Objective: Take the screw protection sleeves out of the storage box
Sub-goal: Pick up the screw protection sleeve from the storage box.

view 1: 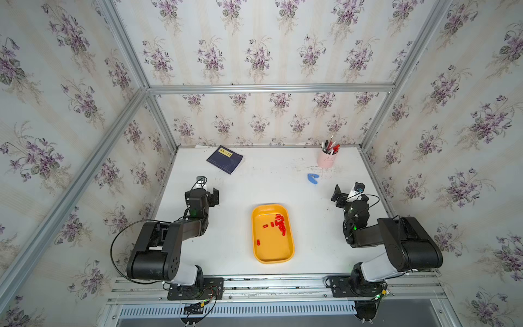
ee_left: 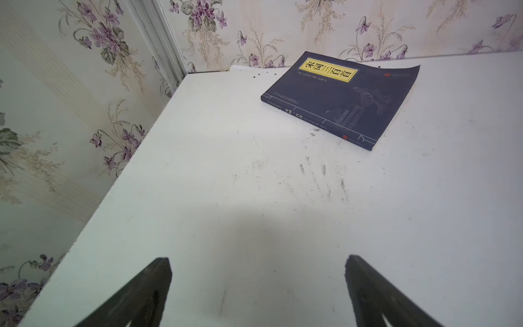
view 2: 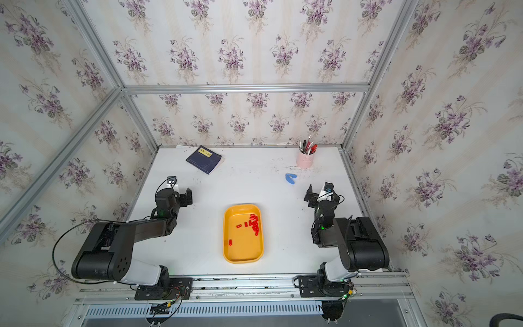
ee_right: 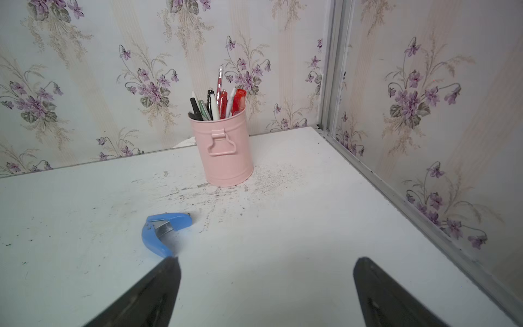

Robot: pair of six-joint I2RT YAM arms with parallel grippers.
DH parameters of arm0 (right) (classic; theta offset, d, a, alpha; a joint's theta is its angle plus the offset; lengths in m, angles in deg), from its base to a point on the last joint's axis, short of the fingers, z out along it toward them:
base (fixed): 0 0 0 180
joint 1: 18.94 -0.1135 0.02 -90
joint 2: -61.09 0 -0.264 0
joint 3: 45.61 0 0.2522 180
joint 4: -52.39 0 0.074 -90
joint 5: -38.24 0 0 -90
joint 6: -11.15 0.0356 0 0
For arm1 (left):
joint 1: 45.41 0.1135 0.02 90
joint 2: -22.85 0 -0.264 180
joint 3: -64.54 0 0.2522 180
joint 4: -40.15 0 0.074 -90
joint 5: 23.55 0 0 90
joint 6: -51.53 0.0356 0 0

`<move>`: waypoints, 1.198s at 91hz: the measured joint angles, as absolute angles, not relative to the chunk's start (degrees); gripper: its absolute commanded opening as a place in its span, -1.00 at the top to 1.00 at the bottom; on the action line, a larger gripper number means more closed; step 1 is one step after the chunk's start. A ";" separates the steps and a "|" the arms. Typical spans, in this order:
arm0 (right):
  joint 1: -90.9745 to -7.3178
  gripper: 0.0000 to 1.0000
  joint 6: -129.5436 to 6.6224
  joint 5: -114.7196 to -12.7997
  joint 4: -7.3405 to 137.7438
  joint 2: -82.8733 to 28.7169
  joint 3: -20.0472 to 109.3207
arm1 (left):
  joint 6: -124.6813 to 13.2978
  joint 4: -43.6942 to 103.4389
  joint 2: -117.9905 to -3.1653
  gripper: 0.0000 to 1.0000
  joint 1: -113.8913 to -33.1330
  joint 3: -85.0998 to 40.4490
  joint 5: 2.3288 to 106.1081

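– Two top views first. Where is the storage box (view 1: 272, 250)?

– In both top views it lies flat on the white table (view 1: 240, 184), in the near middle, between the two arms and apart from both. The screw protection sleeves (view 1: 280, 223) are all inside the box (view 2: 243, 252). Most are in a heap by its right wall, a few lie just beside the heap, and one lies alone near the left wall.

– And the grippers?

– The left gripper (view 1: 215, 196) and the right gripper (view 1: 336, 194) hang over the table beyond the box, one on each side, well apart from it.

– Now the left wrist view.

– The left gripper (ee_left: 258, 259) has its fingers spread wide, with only bare table between them. It holds nothing. A dark blue book (ee_left: 339, 99) lies flat farther on, near the corner of the walls.

– The right wrist view?

– The right gripper (ee_right: 267, 260) is also spread wide and empty. One fingertip seems to meet a blue staple remover (ee_right: 165, 230) here, but in the top views the two are apart. A pink pen cup (ee_right: 226, 153) stands upright by the wall, with pens (ee_right: 223, 102) in it.
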State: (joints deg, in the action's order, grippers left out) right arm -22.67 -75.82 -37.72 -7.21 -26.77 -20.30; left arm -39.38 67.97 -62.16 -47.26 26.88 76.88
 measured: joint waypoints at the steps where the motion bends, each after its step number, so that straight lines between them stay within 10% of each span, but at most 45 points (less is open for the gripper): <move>1: -22.67 -1.00 -75.82 -37.72 -7.21 -26.77 -20.30 | -39.38 67.97 -62.16 -1.00 -47.26 26.88 76.88; 61: -22.69 -0.98 -75.84 -37.67 -5.75 -25.39 -20.08 | -39.31 66.71 -61.83 -1.00 -47.28 26.14 76.88; 84: -27.33 -0.78 -69.48 -41.26 42.32 -9.22 16.94 | -47.03 24.81 -50.84 -1.00 -50.32 -10.56 75.68; 109: -60.37 -0.29 -55.88 -48.67 88.06 -20.17 43.83 | -66.24 -16.48 -50.07 -1.00 -67.37 -20.55 66.98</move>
State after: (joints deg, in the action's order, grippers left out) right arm -60.37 -55.88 -48.67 88.06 -20.17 43.83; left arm -66.24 -16.48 -50.07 -67.37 -20.55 66.98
